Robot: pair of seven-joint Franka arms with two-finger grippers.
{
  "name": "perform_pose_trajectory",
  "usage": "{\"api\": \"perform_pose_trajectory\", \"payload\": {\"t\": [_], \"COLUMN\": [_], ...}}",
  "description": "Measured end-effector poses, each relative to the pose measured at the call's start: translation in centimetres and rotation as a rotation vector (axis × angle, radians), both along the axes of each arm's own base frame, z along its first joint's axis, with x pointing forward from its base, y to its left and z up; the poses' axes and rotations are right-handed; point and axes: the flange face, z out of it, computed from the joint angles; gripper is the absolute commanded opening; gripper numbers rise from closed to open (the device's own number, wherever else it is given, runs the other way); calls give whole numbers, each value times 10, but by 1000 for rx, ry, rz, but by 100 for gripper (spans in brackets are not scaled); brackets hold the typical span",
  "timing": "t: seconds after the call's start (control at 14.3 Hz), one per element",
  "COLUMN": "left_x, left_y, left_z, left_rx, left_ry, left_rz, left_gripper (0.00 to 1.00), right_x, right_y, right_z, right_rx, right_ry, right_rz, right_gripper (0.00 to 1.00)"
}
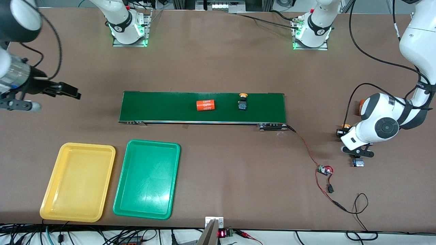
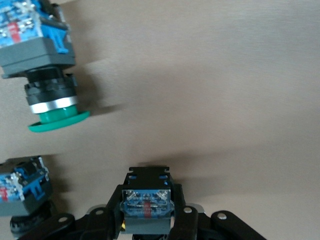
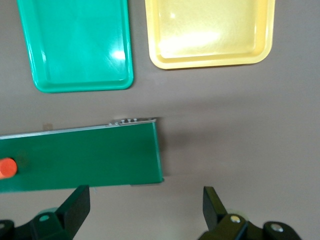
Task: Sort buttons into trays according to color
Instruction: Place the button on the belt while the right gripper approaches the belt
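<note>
a: a brown table (image 1: 221,68) was seen, with a dark green conveyor belt (image 1: 163,107) across the middle. an orange cylinder (image 1: 205,105) and a yellow-capped button (image 1: 243,102) were lying on it. both trays, the yellow tray (image 1: 51,200) and the green tray (image 1: 119,204), were empty, set nearer the front camera at the right arm's end.

b: and the grippers?

a: the left gripper (image 2: 148,220) was down at the table at the left arm's end, clamped on a button (image 2: 147,202) whose cap colour was hidden. a green-capped button (image 2: 50,90) was lying just beside it. the right gripper (image 3: 145,210) was held spread wide and empty, over the belt's end.

b: probably best if the button is lifted straight up so the neighbours aren't knocked, and the cap colour is checked before a tray is picked.
</note>
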Motion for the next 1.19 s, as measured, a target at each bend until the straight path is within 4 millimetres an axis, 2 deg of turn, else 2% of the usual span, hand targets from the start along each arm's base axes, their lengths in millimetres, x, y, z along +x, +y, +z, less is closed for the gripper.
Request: {"api": "perform_pose_trajectory", "payload": {"t": [0.14,0.28,0.42,0.63,0.77,0.98,1.05,1.19], "left_x": [-1,-6,-16,-35,-53,-79,-86,-94], "left_y": [-37,-91,-146,-217,-264,-324,-338,-353], "left_z": [26,58,84,108,110,102,101,96], "left_rx": [9,11,-17,-60,-56,-39,-36,-36], "left_ry": [43,63,67,57,59,65,66,68], "left_rz": [-51,-93,-53,22,50,53,51,51], "left_gripper": [19,20,20,21,21,21,21,21], "right_x": [-20,-32,-37,-39,-43,-44,-44,-43], "right_y": [26,51,72,99,111,115,115,117], "right_z": [-6,-9,-11,-26,-37,-44,-45,-48], "right_rx": [-6,-14,-17,-14,-16,-18,-18,-17], "right_ry": [-10,-18,-39,-78,-80,-74,-74,-73], "right_rz": [-33,-63,-98,-136,-147,-144,-142,-139], "right_gripper": [100,100,100,100,100,100,100,100]}}
